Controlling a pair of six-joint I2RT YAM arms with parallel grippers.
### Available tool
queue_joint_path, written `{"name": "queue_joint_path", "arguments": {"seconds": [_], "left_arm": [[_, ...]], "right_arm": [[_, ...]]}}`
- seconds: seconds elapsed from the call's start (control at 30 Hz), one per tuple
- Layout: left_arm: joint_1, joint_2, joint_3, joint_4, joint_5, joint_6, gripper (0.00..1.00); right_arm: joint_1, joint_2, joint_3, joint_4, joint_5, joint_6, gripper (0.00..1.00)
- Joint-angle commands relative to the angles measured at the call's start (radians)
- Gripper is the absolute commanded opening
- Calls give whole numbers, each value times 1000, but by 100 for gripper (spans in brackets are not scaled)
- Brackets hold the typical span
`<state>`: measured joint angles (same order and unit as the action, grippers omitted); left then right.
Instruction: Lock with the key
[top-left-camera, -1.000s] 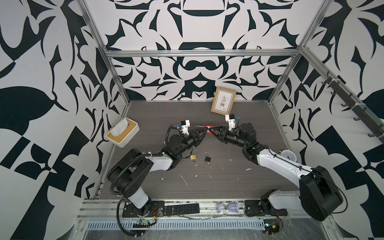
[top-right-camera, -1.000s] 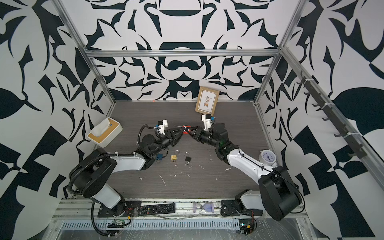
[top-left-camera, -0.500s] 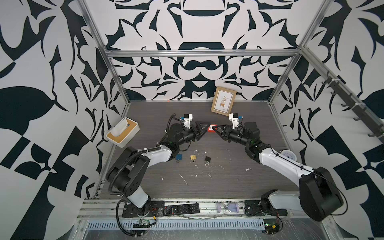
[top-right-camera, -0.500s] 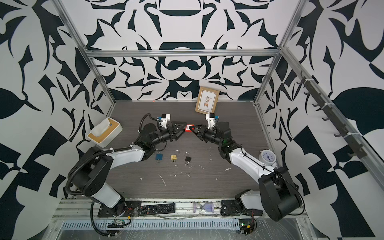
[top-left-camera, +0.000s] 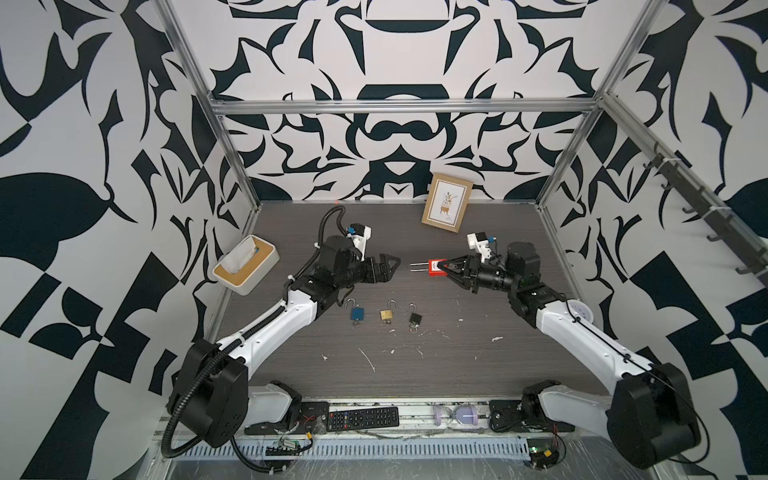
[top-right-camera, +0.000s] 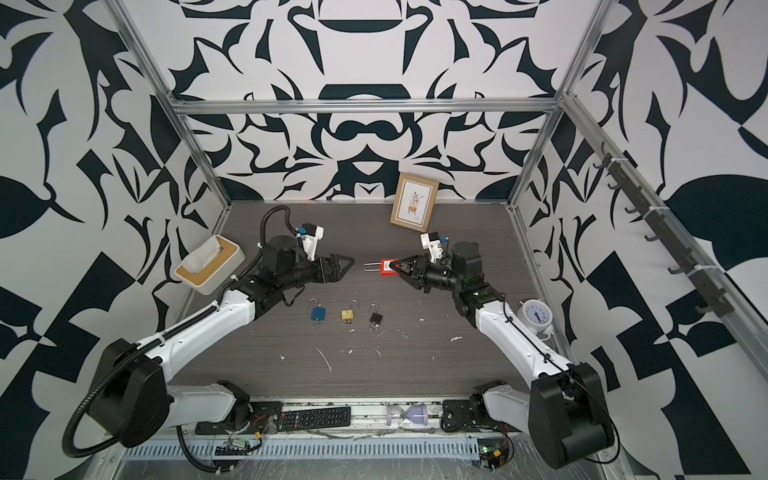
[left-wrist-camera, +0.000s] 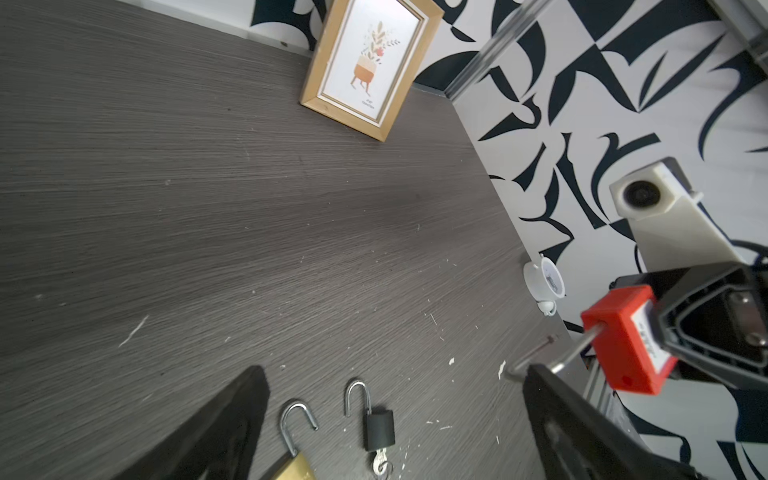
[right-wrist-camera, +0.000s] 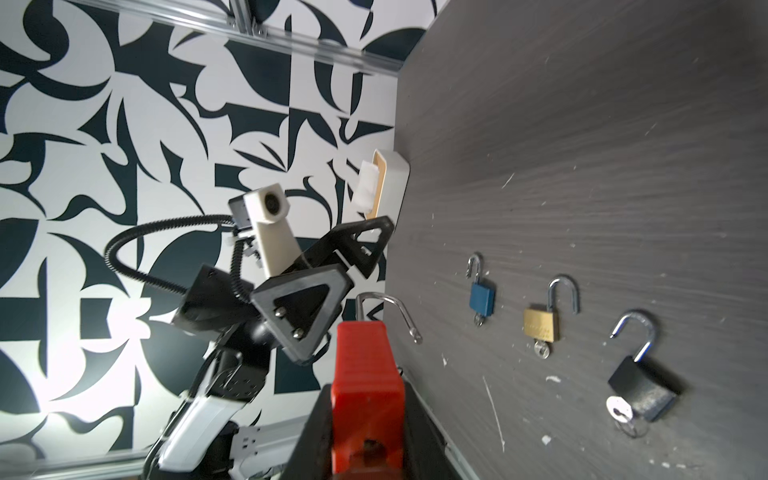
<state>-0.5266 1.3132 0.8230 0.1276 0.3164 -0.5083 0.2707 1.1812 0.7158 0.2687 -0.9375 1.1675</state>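
Observation:
A red padlock (top-left-camera: 435, 267) hangs above the table, and my right gripper (top-left-camera: 445, 267) is shut on its body. Its open steel shackle (right-wrist-camera: 388, 307) points at my left gripper (top-left-camera: 392, 266), which stands open and empty a short gap to the left. The right wrist view shows the red padlock (right-wrist-camera: 365, 374) squeezed between both fingers, with no key in its keyhole. On the table below lie a blue padlock (top-left-camera: 356, 312), a brass padlock (top-left-camera: 387, 313) and a black padlock (top-left-camera: 414, 318). Each has its shackle open. A key (right-wrist-camera: 619, 409) sticks out of the black one.
A tissue box (top-left-camera: 245, 270) stands by the left wall, and a picture frame (top-left-camera: 446, 208) leans on the back wall. A small white clock (top-right-camera: 536, 316) sits by the right wall. A remote (top-left-camera: 362, 417) and an hourglass (top-left-camera: 459, 413) lie on the front rail.
My left gripper has opened, let go at the red padlock's shackle end and drawn back to the left. My right gripper has pulled the padlock slightly to the right.

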Motion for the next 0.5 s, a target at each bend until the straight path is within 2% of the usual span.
{"name": "queue_joint_path", "arguments": {"seconds": [0.0, 0.07, 0.23, 0.37, 0.47], "left_arm": [[6, -31, -109, 247, 160, 52, 99], [6, -80, -150, 315, 199, 48, 99], [7, -76, -152, 352, 348, 22, 99], [5, -87, -206, 523, 408, -68, 99], [6, -92, -208, 547, 438, -88, 95]], "right_arm": [[3, -17, 43, 30, -140, 45, 0], [3, -7, 46, 42, -170, 58, 0], [2, 1, 32, 72, -178, 70, 0], [2, 20, 18, 89, -173, 71, 0], [2, 44, 1, 183, -183, 131, 0]]}}
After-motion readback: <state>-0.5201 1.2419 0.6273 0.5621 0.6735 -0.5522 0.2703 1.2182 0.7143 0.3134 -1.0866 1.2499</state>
